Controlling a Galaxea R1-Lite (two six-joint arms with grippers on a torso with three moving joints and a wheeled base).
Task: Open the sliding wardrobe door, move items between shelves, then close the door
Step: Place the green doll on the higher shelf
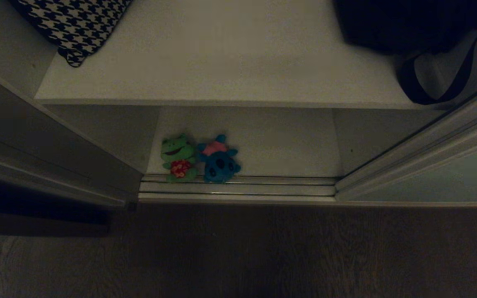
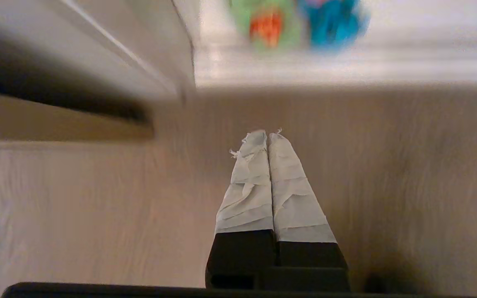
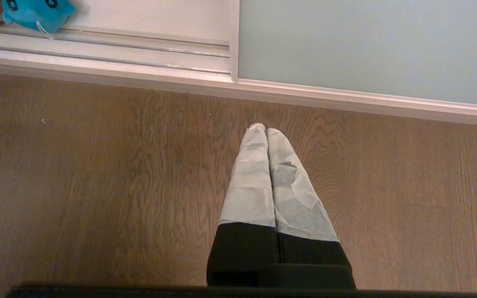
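Note:
The sliding wardrobe door point(image 1: 449, 174) stands slid to the right, its pale grey-green panel point(image 3: 367, 45) filling the upper right of the right wrist view. A green frog plush point(image 1: 178, 158) and a blue plush point(image 1: 218, 163) lie side by side on the white bottom shelf point(image 1: 280, 145), against the floor track. Above them runs the upper shelf point(image 1: 222, 62). My left gripper point(image 2: 266, 133) is shut and empty over the wooden floor, short of the frog point(image 2: 265, 25) and the blue toy point(image 2: 331, 22). My right gripper point(image 3: 264, 129) is shut and empty over the floor, by the door's lower edge. Neither arm shows in the head view.
A houndstooth cushion point(image 1: 73, 25) lies at the upper shelf's left end, a black strapped bag point(image 1: 412, 29) at its right. The double floor track point(image 1: 238, 188) fronts the opening. A grey side panel point(image 1: 56, 145) bounds the left. Wooden floor point(image 1: 238, 252) spreads in front.

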